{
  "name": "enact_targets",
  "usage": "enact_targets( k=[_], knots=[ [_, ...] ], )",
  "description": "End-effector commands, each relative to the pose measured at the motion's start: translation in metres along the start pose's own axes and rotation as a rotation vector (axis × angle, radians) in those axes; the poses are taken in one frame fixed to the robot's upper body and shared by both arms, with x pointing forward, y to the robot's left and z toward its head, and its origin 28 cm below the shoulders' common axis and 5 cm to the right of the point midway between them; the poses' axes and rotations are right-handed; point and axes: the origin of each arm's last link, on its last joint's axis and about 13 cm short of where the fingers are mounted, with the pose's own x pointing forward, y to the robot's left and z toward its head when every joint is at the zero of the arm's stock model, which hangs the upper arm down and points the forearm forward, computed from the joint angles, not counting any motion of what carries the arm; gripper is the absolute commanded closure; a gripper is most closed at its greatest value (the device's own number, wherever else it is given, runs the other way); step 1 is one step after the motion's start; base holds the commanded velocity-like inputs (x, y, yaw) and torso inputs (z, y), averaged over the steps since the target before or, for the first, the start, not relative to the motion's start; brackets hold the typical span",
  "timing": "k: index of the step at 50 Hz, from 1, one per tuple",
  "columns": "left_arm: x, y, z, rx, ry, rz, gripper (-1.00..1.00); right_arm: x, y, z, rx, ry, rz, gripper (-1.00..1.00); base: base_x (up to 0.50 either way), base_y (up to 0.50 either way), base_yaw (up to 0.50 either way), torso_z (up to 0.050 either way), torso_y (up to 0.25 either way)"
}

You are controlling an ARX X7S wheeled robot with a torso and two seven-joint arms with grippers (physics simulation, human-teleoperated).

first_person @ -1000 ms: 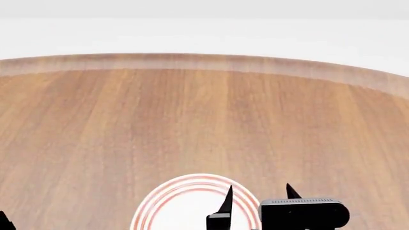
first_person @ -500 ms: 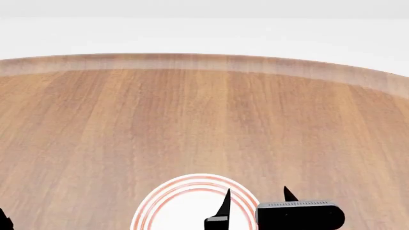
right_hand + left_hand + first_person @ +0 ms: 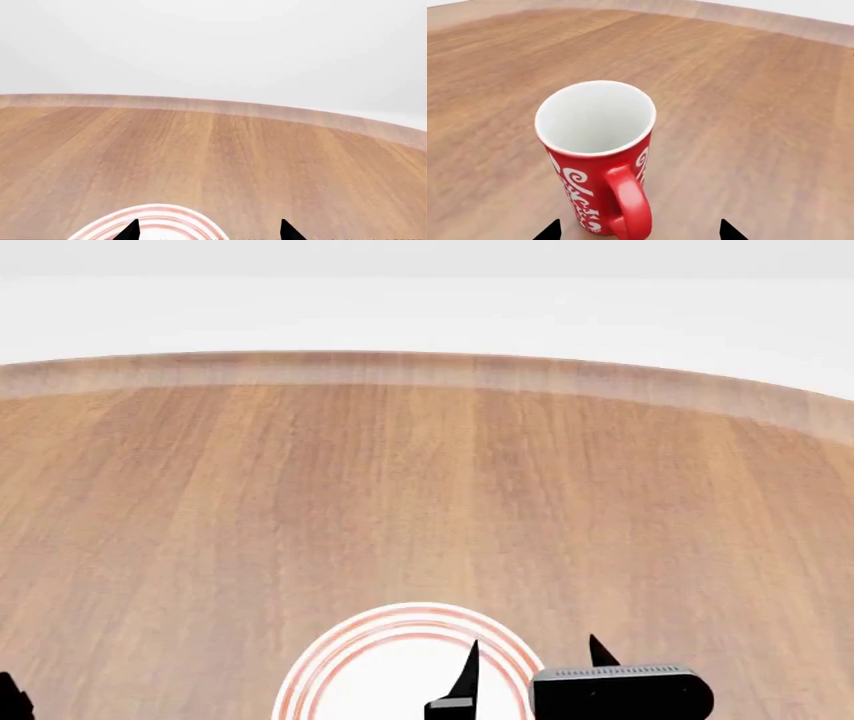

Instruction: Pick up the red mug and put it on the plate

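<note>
The red mug (image 3: 602, 165), with a white floral pattern and white inside, stands upright on the wooden table in the left wrist view, its handle toward the camera. My left gripper (image 3: 639, 231) is open; its two fingertips flank the mug's base and handle without touching. The mug is out of the head view, where only a tip of the left gripper (image 3: 11, 698) shows at the bottom left corner. The white plate with red rings (image 3: 387, 665) lies at the bottom centre of the head view. My right gripper (image 3: 531, 672) is open and empty over the plate's right rim (image 3: 160, 212).
The round wooden table (image 3: 427, 490) stretches far ahead to its curved far edge (image 3: 427, 368), with a plain white background behind. No other objects show on it.
My right gripper has drawn slightly down and back toward the bottom of the head view. The plate has not moved.
</note>
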Motion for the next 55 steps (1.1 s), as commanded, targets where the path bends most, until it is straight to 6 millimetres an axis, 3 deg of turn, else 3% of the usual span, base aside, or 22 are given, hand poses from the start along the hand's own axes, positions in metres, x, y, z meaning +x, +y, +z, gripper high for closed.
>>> enact_targets(
  k=[1,8,9,40,46,55],
  knots=[
    [-0.002,-0.008,-0.002,-0.01,0.004,-0.041,-1.0,0.001,-0.002,0.0,0.018,-0.006,-0.004,-1.0,0.0,0.0,0.0,0.0,0.0],
    [-0.002,-0.008,-0.004,-0.006,0.012,-0.038,-1.0,0.003,-0.002,-0.004,0.02,0.002,-0.005,-1.0,0.0,0.0,0.0,0.0,0.0],
    [-0.003,-0.007,-0.005,-0.011,0.011,-0.031,1.0,0.003,-0.002,-0.004,0.02,0.002,-0.004,-1.0,0.0,0.0,0.0,0.0,0.0],
    [-0.003,-0.009,-0.004,0.009,0.0,-0.058,1.0,0.004,-0.002,-0.01,0.022,0.015,-0.002,-1.0,0.0,0.0,0.0,0.0,0.0],
    [-0.004,-0.022,0.004,0.07,-0.023,-0.149,1.0,0.005,0.0,-0.011,0.022,0.018,0.0,-1.0,0.0,0.0,0.0,0.0,0.0],
    [-0.024,-0.049,0.018,0.121,-0.041,-0.317,1.0,0.006,0.0,-0.013,0.024,0.024,0.002,-1.0,0.0,0.0,0.0,0.0,0.001]
  ],
)
